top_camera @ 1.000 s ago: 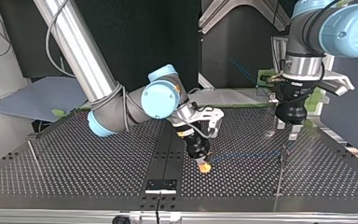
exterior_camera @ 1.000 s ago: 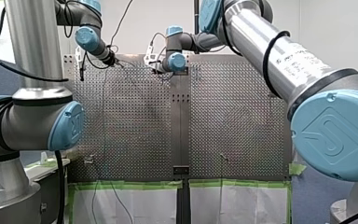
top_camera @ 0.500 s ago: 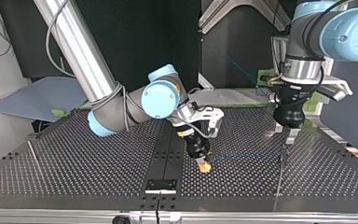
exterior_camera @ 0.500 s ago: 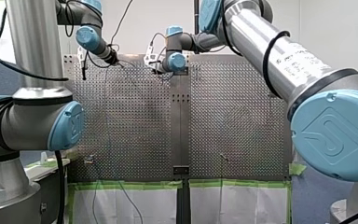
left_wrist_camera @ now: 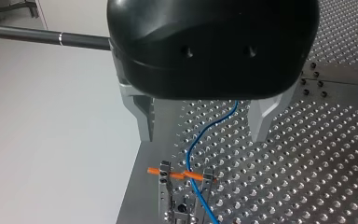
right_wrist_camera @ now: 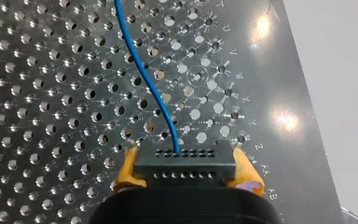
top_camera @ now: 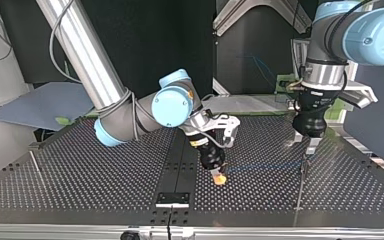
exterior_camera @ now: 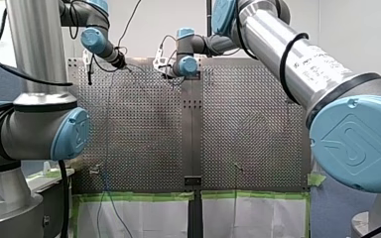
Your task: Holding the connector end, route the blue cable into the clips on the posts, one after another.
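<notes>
Blue cable [right_wrist_camera: 144,74] straight out from connector [right_wrist_camera: 185,164]

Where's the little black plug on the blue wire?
In the right wrist view, the black connector sits pinched between the yellow pads of my right gripper, with the blue cable running out ahead.

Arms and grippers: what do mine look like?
My left arm and my right arm are silver tubes with light-blue joint caps and black cables. My left gripper: glossy black housing, grey metal fingers. My right gripper: black, yellow-orange pads.
</notes>
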### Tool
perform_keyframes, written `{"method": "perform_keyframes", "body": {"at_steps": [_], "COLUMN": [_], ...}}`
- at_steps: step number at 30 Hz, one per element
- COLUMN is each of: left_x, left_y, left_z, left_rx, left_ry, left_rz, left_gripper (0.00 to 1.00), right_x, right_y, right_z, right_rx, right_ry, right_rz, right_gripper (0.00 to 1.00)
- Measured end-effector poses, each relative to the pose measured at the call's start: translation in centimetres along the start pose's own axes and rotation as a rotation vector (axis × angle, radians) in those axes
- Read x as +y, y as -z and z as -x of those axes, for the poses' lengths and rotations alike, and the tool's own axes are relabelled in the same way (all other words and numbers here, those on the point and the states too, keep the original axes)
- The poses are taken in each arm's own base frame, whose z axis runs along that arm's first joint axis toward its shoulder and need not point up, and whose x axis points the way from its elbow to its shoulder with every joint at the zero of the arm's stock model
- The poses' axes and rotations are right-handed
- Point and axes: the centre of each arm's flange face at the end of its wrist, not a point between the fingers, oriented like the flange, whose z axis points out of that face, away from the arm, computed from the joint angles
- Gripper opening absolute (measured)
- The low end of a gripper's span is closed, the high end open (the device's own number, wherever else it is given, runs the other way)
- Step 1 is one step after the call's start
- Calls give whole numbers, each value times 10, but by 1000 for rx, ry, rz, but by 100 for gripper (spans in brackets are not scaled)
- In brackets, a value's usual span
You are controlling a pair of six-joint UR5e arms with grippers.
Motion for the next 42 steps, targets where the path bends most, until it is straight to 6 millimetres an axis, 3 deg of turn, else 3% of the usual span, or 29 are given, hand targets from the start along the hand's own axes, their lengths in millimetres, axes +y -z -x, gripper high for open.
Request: {"method": "perform_keyframes", "body": {"at_steps": [20, 33, 42], "left_x": [-23, -51, -55], "left_y": [1, -17, -40], "left_z": [1, 32, 7], "left_rx": [2, -47, 9], "left_ry": [-19, -23, -48], "left_rz": [-72, -77, -57], "left_gripper": [100, 100, 100], "right_x": [0, -3, -1], "right_y": [0, 1, 1], "right_z": [1, 1, 0], "right_rx": [-5, -3, -3], "right_ry": [0, 0, -2], "right_rz": [1, -3, -1], "right_gripper": [0, 0, 0]}}
